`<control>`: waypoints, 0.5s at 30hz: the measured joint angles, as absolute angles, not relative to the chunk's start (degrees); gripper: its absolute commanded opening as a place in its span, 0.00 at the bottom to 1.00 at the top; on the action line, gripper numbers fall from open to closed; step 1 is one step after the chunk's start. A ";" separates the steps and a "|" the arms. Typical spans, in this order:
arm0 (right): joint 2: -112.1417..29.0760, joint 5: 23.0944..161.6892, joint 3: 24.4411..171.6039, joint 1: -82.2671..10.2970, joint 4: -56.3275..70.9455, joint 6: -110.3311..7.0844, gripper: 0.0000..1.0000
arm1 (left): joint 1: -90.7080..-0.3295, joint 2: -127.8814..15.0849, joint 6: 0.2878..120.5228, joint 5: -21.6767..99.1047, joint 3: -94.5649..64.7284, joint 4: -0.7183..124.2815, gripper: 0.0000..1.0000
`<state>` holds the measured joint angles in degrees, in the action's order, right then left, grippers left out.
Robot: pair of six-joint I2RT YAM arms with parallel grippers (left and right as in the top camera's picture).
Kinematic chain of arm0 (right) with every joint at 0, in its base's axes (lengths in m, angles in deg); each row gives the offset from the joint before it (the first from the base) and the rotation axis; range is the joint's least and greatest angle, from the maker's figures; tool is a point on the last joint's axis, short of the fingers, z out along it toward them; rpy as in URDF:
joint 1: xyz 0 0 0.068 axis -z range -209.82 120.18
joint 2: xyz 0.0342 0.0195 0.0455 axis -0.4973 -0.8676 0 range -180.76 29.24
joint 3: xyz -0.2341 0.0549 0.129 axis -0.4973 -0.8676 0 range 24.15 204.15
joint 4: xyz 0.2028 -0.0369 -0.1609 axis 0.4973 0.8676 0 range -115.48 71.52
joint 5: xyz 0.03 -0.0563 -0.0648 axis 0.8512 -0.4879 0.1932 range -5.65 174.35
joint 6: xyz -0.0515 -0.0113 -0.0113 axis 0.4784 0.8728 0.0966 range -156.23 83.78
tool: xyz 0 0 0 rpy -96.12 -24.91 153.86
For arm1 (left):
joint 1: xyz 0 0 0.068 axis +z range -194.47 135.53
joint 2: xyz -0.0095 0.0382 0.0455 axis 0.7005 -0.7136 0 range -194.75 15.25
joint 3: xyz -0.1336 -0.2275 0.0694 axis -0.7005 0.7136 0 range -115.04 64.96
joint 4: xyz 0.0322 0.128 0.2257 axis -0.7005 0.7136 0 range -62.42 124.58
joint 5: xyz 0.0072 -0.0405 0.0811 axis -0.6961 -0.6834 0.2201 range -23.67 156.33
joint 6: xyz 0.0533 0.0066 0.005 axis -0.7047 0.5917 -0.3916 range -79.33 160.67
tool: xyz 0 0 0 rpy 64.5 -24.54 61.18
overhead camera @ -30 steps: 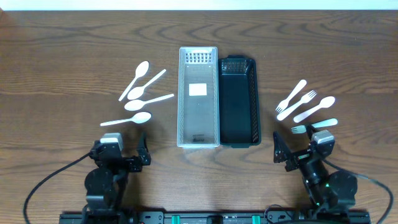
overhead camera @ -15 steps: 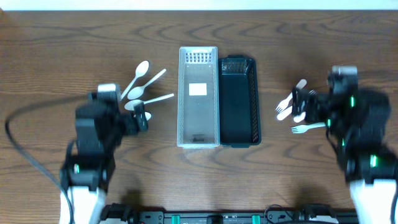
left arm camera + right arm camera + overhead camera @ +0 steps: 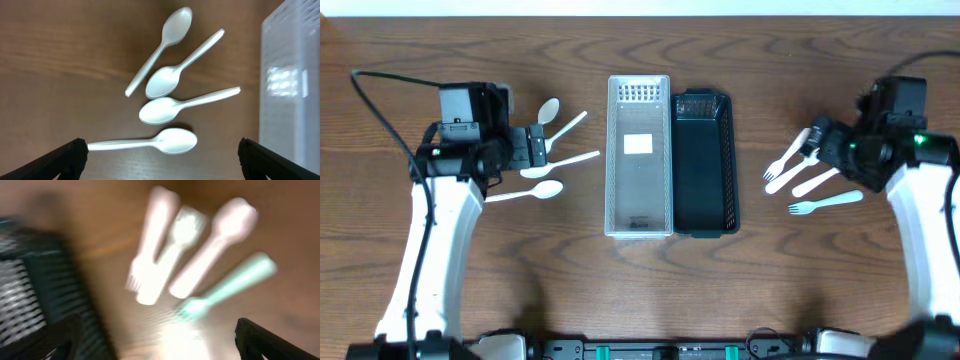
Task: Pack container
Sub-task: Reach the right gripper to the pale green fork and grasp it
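Note:
A clear plastic container (image 3: 639,155) and a black container (image 3: 704,160) lie side by side mid-table. Several white spoons (image 3: 542,158) lie left of them; in the left wrist view they show sharply (image 3: 167,110), with the clear container's wall (image 3: 292,85) at the right edge. Two white forks, a white spoon and a pale green fork (image 3: 825,203) lie on the right; the right wrist view shows them blurred (image 3: 190,260). My left gripper (image 3: 535,147) is open above the spoons, its fingertips wide apart (image 3: 160,160). My right gripper (image 3: 815,140) is open above the forks (image 3: 155,340), empty.
The wooden table (image 3: 640,280) carries only the containers and cutlery. A black cable (image 3: 380,90) trails from the left arm. The black container's wall shows at the left of the right wrist view (image 3: 35,280).
Both arms moved back from near the front edge. The left gripper now hovers over the spoons, the right over the forks. Nothing was picked up.

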<state>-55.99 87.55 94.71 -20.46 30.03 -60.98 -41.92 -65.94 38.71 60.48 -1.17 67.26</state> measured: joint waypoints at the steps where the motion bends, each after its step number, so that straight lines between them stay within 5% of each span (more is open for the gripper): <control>1: -57.30 86.48 94.71 -19.65 30.93 -62.70 0.99 | -41.88 -66.51 38.71 60.48 -1.17 67.37 0.98; 6: -63.05 81.17 94.69 -17.75 32.24 -69.66 0.93 | -41.88 -68.61 38.69 60.48 -1.17 67.50 0.98; 15: -69.85 78.20 92.18 -16.74 29.92 -76.58 0.68 | -41.88 -69.50 38.69 60.48 -1.17 67.50 0.98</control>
